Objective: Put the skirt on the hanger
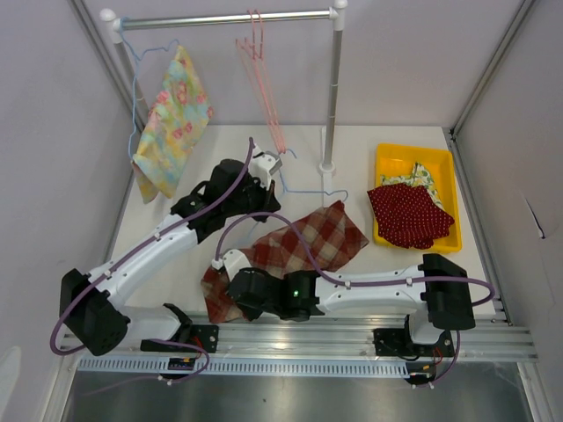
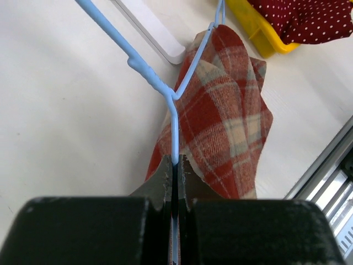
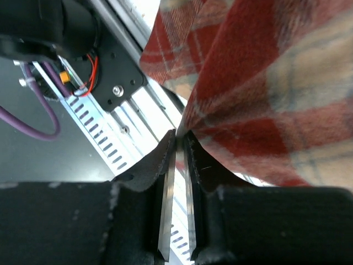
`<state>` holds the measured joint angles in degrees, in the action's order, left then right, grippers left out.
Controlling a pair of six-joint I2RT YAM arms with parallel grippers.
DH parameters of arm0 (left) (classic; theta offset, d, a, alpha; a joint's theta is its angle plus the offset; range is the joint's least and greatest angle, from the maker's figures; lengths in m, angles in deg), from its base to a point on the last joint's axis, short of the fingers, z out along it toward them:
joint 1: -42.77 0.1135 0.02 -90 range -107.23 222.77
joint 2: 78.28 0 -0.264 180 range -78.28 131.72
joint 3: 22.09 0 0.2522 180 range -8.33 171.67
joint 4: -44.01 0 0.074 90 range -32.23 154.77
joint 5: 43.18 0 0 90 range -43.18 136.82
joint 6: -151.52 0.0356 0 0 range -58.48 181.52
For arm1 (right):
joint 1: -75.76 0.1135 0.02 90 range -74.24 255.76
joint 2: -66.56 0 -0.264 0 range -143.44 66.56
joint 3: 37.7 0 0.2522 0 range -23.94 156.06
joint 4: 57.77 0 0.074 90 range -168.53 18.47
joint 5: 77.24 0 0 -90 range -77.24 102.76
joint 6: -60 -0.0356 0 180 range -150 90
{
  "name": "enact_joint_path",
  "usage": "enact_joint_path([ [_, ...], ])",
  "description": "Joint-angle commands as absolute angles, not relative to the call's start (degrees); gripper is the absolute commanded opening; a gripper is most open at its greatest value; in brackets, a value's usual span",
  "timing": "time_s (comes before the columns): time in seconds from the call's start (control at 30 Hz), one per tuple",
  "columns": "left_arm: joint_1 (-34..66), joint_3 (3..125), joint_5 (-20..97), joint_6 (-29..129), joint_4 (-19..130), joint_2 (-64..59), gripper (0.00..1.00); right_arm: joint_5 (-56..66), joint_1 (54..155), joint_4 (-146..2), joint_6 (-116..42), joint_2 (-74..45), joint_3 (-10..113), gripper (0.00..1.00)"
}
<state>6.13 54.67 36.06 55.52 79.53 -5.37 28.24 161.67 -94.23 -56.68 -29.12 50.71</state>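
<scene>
Right pincer (image 3: 177, 138) is closed to a sliver on a bunched edge of the plaid skirt (image 1: 303, 239), at the skirt's near-left corner by the front rail of the bench (image 1: 237, 141). The rest of the skirt lies crumpled mid-bench, its far corner close to the blue wire hanger (image 2: 149, 77). Left pincer (image 2: 175, 161) is clamped flat on that hanger's wire, just past the twisted neck. I judge the skirt light, soft and limp. It will sag and fold from any single grip, so a hold along the waistband or a hemmed edge should serve better than a pinch of loose cloth. The hanger looks thin, springy and smooth, likely to swivel between the fingers, and is best held near the neck. No brand, label or readable writing shows in any view.
</scene>
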Motion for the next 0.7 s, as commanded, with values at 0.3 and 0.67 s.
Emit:
enact_joint_path([
  [0.3, 6.9, 51.1, 29.0, 57.2, 69.3, -13.7, 0.0, 24.4, 158.1, -89.1, -56.1, -21.7, 45.3, 0.67],
  [0.67, 6.8, 48.9, 24.1, 58.1, 69.5, -18.5, 0.0, 17.2, 126.9, -92.0, -55.9, 5.4, 34.8, 0.7],
])
